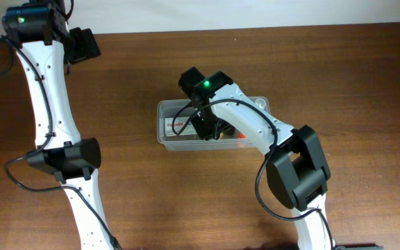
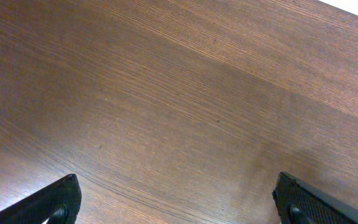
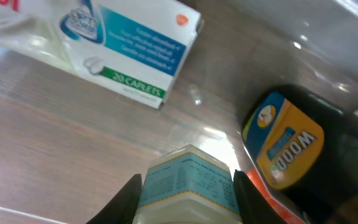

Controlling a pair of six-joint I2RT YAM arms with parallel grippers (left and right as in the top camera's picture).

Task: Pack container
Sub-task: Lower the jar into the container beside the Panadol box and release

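Observation:
The clear plastic container (image 1: pixel 164 111) sits mid-table. My right gripper (image 3: pixel 188 186) reaches down inside it, shut on a white bottle with a light blue label (image 3: pixel 188 183). In the right wrist view a white, blue and green caplets box (image 3: pixel 126 53) lies on the container floor to the upper left, and a dark bottle with a yellow and blue label (image 3: pixel 291 146) lies to the right. The box also shows in the overhead view (image 1: pixel 176 126). My left gripper (image 2: pixel 179 202) is open and empty over bare wood at the table's far left (image 1: pixel 82 43).
The brown wooden table (image 1: pixel 346 76) stretches all round the container. A pale wall edge runs along the back (image 1: pixel 255 14). The left arm's body (image 1: pixel 68 156) stands at the left side of the table.

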